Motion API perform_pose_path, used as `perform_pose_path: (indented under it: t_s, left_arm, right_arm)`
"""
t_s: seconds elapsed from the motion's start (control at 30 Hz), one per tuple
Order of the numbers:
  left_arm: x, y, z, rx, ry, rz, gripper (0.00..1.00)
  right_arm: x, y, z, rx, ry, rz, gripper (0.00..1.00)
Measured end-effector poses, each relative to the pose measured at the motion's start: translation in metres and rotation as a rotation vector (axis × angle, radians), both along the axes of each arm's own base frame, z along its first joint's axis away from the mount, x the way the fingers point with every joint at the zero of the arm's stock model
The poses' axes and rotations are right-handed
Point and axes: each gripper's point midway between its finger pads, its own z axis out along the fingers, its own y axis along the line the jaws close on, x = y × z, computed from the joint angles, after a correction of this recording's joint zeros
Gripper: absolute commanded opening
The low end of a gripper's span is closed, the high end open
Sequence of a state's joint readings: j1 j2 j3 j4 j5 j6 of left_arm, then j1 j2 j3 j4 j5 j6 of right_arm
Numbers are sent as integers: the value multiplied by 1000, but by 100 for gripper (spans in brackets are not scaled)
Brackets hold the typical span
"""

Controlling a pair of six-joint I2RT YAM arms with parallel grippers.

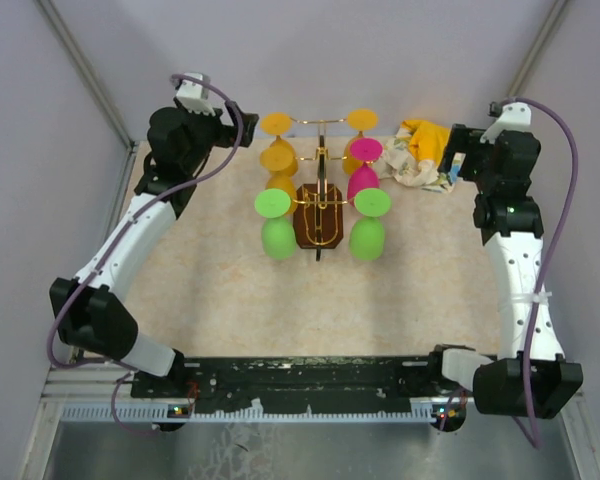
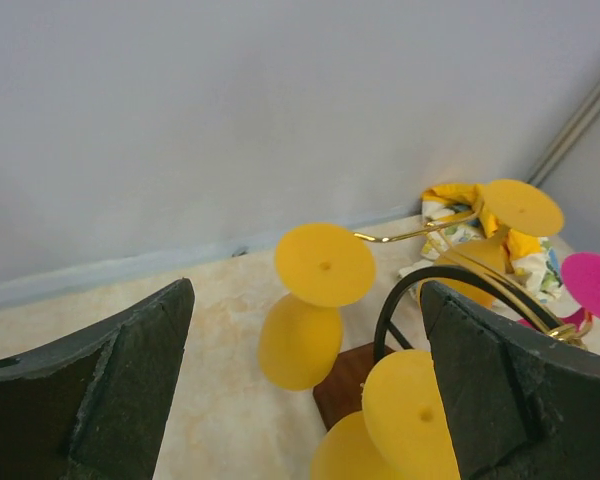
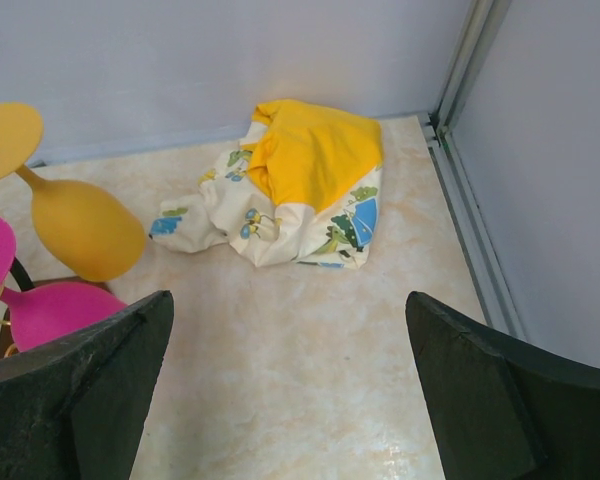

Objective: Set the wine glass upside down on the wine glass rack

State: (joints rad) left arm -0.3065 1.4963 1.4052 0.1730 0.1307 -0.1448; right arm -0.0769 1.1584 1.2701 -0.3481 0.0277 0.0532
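Observation:
The wine glass rack point(image 1: 321, 188) is a gold wire stand on a dark brown base point(image 1: 309, 228) at the table's middle. Several plastic wine glasses hang on it upside down: yellow ones point(image 1: 278, 157) at the back, a pink one point(image 1: 363, 181) and two green ones point(image 1: 278, 238) in front. My left gripper point(image 1: 240, 127) is open and empty, just left of the back yellow glass point(image 2: 300, 340). In the left wrist view its fingers point(image 2: 100, 380) frame that glass without touching it. My right gripper point(image 1: 450, 160) is open and empty above bare table point(image 3: 288, 300).
A crumpled yellow and white printed cloth point(image 1: 415, 152) lies at the back right, in front of the right gripper point(image 3: 300, 180). Grey walls close the back and sides. A yellow glass point(image 3: 85, 232) and a pink glass point(image 3: 55, 310) show at the right wrist view's left.

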Motion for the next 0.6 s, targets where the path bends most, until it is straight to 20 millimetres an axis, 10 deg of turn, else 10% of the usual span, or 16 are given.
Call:
perform_pose_path:
  t_s: [0.6]
  left_arm:
    - [4,39,-10,4,72,220,100]
  right_arm:
    - [-3,-1,6,2,-21,4,99]
